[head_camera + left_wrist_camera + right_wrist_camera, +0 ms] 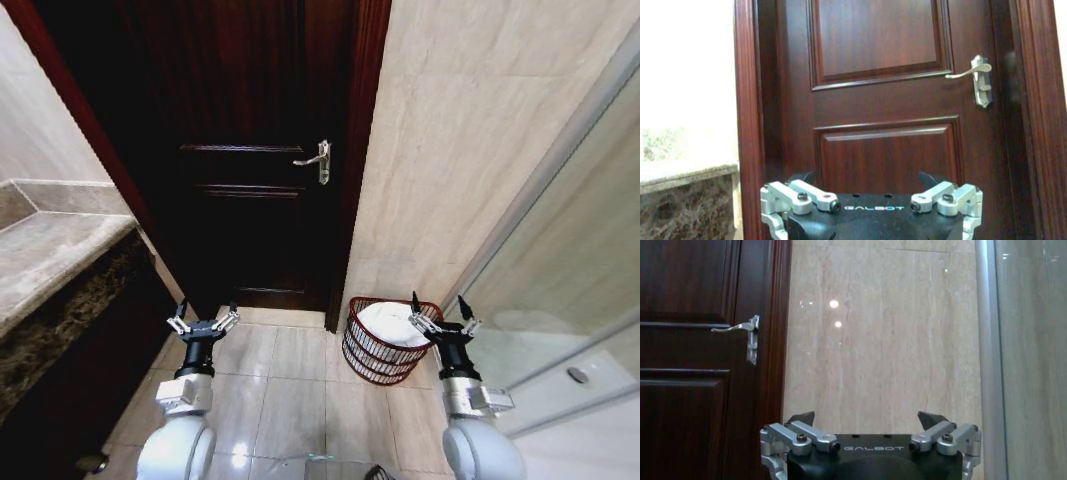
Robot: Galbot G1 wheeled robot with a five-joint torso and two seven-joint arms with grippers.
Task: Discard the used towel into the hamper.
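Note:
The hamper [378,362], a small round dark red-brown wire basket, stands on the tiled floor at the foot of the beige wall, right of the door. A white towel [392,324] lies inside it. My right gripper [441,314] is held up open and empty just right of the hamper's rim. My left gripper [203,321] is open and empty too, raised over the floor in front of the door. Both grippers' open fingers show at the bottom of their wrist views, the left gripper [867,182] facing the door and the right gripper [867,421] facing the wall.
A shut dark wooden door [255,150] with a metal lever handle [317,160] fills the middle. A stone counter [50,255] juts out on the left. A glass shower panel [560,290] runs along the right. Pale floor tiles [290,390] lie between my arms.

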